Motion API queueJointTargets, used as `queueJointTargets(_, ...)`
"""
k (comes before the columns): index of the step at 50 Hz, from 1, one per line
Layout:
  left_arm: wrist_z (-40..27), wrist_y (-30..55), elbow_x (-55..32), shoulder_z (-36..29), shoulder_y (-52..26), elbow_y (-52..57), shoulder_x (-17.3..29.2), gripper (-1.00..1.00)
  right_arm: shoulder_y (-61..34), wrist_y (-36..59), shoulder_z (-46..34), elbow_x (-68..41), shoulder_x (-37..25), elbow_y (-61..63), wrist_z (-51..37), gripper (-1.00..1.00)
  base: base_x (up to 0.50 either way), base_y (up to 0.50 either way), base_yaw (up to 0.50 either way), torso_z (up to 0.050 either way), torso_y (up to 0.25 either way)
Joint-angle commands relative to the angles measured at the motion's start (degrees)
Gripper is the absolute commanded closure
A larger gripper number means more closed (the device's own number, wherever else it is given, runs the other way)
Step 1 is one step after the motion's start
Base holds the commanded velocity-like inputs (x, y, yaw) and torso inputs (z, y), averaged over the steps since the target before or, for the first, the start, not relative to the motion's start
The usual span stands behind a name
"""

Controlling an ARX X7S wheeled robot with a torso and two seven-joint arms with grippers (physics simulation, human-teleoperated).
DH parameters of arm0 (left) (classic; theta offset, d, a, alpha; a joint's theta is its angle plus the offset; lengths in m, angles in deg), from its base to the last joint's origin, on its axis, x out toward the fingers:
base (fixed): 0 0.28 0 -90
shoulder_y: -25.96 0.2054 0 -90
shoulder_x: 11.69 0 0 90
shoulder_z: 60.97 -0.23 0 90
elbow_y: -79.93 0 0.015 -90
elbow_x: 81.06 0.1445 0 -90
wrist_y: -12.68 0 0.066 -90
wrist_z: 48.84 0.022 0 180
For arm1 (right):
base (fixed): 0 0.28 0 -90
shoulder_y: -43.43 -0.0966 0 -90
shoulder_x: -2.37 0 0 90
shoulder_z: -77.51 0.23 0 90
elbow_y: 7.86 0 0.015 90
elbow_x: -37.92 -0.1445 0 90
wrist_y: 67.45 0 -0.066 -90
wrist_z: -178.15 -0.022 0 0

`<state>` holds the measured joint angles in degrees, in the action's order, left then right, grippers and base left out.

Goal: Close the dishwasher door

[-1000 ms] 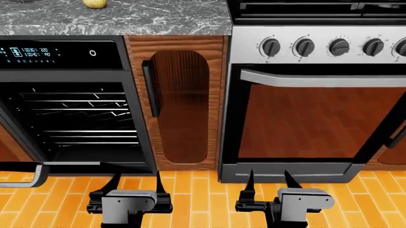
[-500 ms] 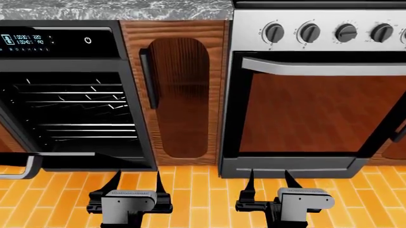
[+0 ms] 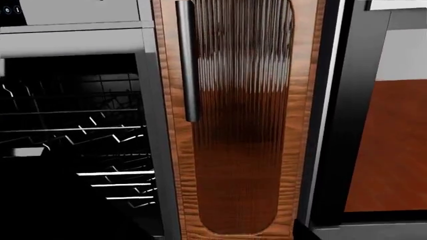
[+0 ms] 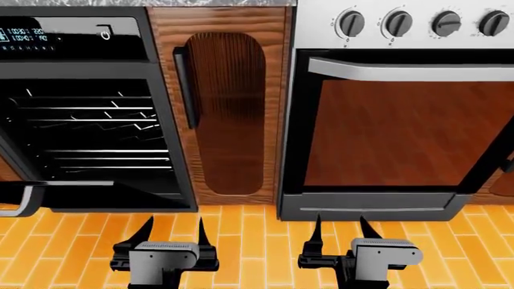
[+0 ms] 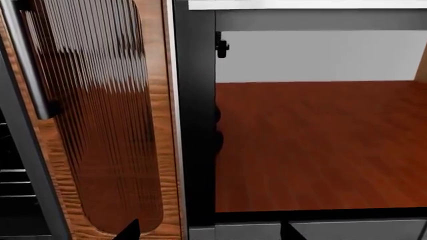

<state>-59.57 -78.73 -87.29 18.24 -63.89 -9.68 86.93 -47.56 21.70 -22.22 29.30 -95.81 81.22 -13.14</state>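
Left wrist view: the open dishwasher cavity (image 3: 73,145) fills the 9 o'clock side, wire racks (image 3: 113,175) glinting inside. A narrow wooden cabinet door (image 3: 243,120) with a black bar handle (image 3: 189,60) stands at centre. The oven's dark frame (image 3: 347,125) rises at 3 o'clock. A dark fingertip shows at the bottom edge, right of centre.

Head view: the dishwasher door (image 4: 20,195) hangs open, dropped low at 8 o'clock, only its edge and curved silver handle (image 4: 24,205) visible at the frame's border. The blue display (image 4: 28,35) sits at 10 o'clock. The left gripper (image 4: 171,230) hovers over the orange floor tiles (image 4: 249,241) at 7 o'clock, jaws spread, empty, apart from the door. The right gripper (image 4: 338,230), at 5 o'clock, is likewise spread and empty, facing the oven door (image 4: 401,132).

To do this step well, I judge the left arm should swing toward 9 o'clock, get under the door's free edge, and push up and forward. Open floor lies ahead; the cabinet's corner beside the cavity is the edge to clear.

Right wrist view: cabinet door at 9 o'clock, oven glass (image 5: 320,145) at 3 o'clock, two dark fingertips (image 5: 127,231) at the 6 o'clock edge.
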Motion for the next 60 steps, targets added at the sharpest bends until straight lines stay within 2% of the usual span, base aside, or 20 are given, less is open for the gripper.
queueJointTargets(1, -0.45, -0.54, -0.07, -0.60, 0.09, -0.07, 0.42, -1.00, -0.05, -0.09, -0.52, -0.35, -0.39, -0.14, -0.33, -1.00, 0.00, 0.00, 0.00, -0.050, 0.000)
queueJointTargets(60, -2.10, -1.81, -2.53, -1.97, 0.04, 0.52, 2.00, -1.00, -0.47, -0.32, -2.42, -2.14, -1.98, 0.19, -2.21, -1.00, 0.00, 0.00, 0.00, -0.050, 0.000)
